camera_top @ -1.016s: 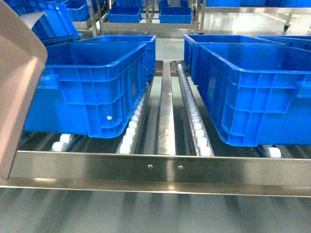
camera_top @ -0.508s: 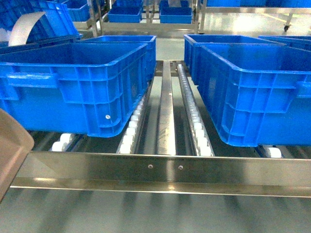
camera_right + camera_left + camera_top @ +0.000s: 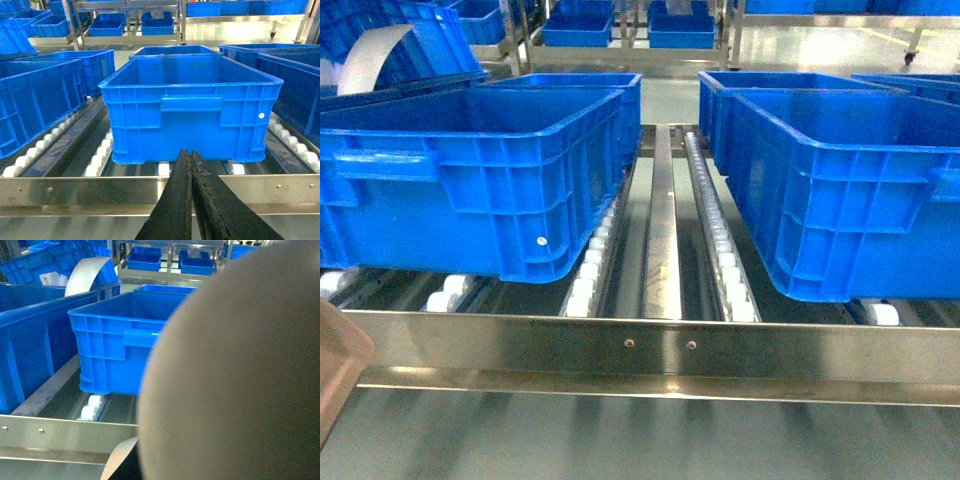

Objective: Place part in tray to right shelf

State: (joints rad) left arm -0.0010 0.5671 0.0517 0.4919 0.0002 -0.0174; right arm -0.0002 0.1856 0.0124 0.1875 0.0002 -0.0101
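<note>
Dropped lower since a second ago: the tray covered most of the head view's left edge then, now only a beige corner shows at bottom left, in front of the steel front rail. Crates have not shifted.

Left wrist view: the tray fills the right and centre of the frame right in front of the camera, blocking most of the left end effector; cannot tell if its jaws are wide or narrow. Left of the tray, a blue crate sits on white rollers, rail in front.

Right wrist view: right end effector has both black fingers pressed together, tips touching, nothing between them. Tips sit just above the front rail, centred in front of a large blue crate resting on rollers beyond the rail. More crates to either side of it.

Head view: two big blue crates, left crate and right crate, with a roller lane between them. Neither end effector appears in this view.

Part: no small blue block visible in any view; the tray's inside is not shown, so cannot tell where it is.
</note>
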